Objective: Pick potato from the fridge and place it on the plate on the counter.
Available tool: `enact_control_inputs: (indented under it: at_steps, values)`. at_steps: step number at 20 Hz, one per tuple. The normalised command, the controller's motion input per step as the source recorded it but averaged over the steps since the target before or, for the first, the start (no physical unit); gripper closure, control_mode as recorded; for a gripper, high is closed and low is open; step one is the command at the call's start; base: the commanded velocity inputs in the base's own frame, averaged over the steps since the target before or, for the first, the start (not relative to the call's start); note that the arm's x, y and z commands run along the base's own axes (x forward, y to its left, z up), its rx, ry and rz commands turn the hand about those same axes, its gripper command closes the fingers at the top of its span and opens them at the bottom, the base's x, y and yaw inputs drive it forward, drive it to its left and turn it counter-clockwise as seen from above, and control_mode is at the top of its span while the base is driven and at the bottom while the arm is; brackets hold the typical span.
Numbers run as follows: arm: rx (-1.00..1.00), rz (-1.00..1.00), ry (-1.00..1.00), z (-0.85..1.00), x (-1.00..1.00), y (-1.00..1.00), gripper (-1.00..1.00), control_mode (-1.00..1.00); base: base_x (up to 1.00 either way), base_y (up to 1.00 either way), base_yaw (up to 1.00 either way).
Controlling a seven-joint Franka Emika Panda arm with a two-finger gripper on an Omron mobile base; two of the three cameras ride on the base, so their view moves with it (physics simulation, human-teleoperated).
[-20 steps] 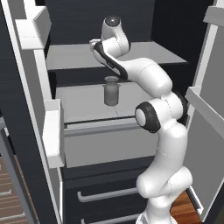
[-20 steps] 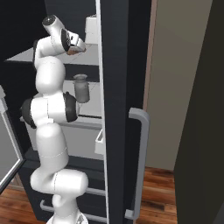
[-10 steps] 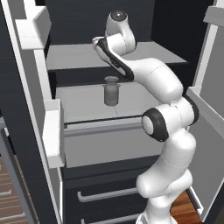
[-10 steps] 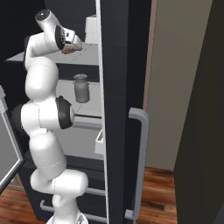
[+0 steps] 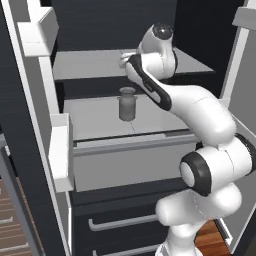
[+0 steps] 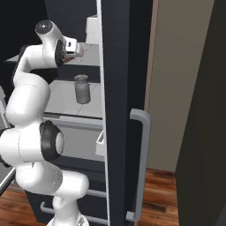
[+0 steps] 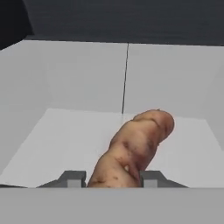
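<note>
Gripper (image 7: 113,178) status: the two finger tips are closed against the near end of the potato (image 7: 135,146) — one tip on each side, both touching its brown, mottled skin. The potato extends away from the tips, angled up and to the right in the hand view, over the light grey upper shelf (image 5: 90,62) inside the fridge (image 5: 100,20). On the next shelf down stands a grey lidded jar (image 5: 127,104), upright — well apart from the gripper.
</note>
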Motion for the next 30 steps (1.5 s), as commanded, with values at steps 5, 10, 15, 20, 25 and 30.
enact_control_inputs:
  at_steps: [5, 10, 15, 20, 25, 30]
  values:
    - [0.0, 0.09, -0.01, -0.01, -1.0, -0.32, 1.0, -1.0, 0.0, 0.0, 0.0]
    - [0.0, 0.01, 0.0, 0.01, -1.0, -0.15, 1.0, -1.0, 0.0, 0.0, 0.0]
    - [0.0, 0.0, 0.07, 0.0, -1.0, -0.02, 1.0, -1.0, 0.0, 0.0, 0.0]
    - [0.0, 0.0, 0.15, 0.0, -1.0, 0.0, 1.0, -1.0, 0.0, 0.0, 0.0]
    - [0.0, 0.0, 0.18, -0.02, -0.96, -0.02, 1.0, -1.0, 0.0, 0.0, 0.0]
    - [-0.01, 0.0, 0.16, -0.13, -0.79, -0.09, 1.0, -1.0, 0.0, 0.0, 0.0]
